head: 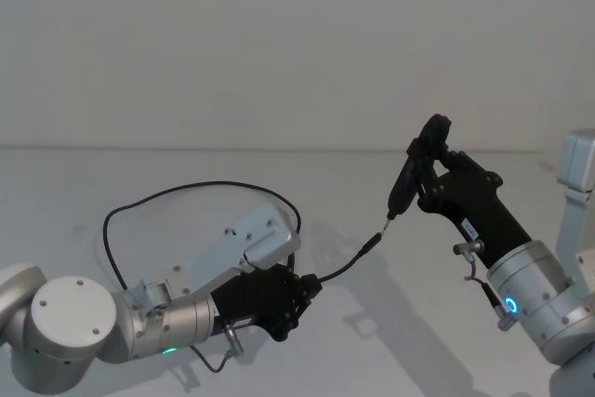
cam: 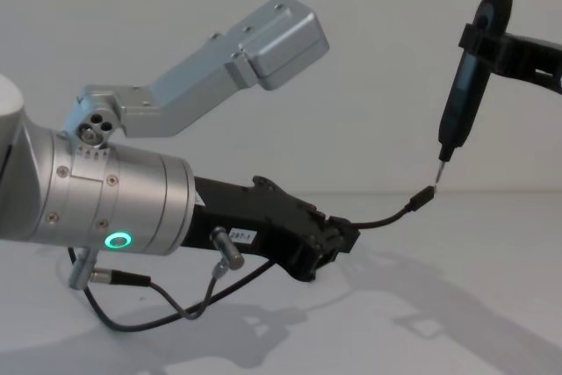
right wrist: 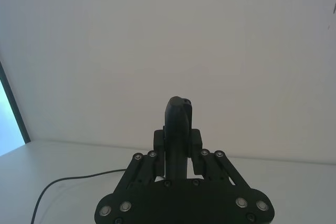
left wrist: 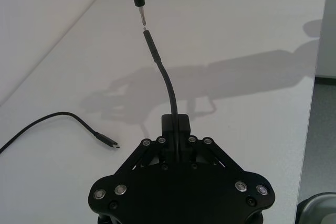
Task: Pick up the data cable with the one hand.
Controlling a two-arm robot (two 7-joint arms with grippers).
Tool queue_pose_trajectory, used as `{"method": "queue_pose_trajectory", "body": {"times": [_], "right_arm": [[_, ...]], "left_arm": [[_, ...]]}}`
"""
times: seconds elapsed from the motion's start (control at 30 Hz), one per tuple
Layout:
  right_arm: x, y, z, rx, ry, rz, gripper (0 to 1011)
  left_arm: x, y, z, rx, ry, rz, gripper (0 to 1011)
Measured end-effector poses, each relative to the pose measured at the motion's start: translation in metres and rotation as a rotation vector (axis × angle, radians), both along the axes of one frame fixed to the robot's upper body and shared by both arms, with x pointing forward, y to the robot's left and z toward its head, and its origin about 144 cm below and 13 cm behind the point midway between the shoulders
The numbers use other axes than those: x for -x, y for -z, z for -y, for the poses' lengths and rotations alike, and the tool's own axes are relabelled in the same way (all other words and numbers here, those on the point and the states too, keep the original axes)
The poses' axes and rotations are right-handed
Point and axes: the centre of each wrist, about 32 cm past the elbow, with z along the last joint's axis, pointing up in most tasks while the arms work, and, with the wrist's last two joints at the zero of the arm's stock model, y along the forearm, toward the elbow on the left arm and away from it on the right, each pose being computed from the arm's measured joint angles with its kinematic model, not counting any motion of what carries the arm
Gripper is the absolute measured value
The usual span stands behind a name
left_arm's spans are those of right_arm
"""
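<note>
Left end effector is clenched on the data cable near one plug, lifted off the bench. Pick-up judged achieved; next, hold steady. Beyond, right end effector grasps a pen-like tool, its tip at the plug.

place: robot lab or test bench
signs: bare white table, plain white wall, no household clutter

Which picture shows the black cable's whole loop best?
The head view: the data cable loops across the table into the left gripper, shut on it. The left wrist view shows both ends, the chest view the raised end, the right wrist view one curve.
</note>
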Motion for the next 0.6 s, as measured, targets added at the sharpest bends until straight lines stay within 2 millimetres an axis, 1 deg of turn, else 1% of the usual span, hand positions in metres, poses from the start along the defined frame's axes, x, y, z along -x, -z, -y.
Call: {"method": "queue_pose_trajectory", "body": {"times": [0.6], "right_arm": [[-0.0017,0.0006,-0.0009,-0.006,0.008,0.013,279]], "left_arm": [[0.0000,0.0000,0.0000,0.000,0.000,0.000,56]]}}
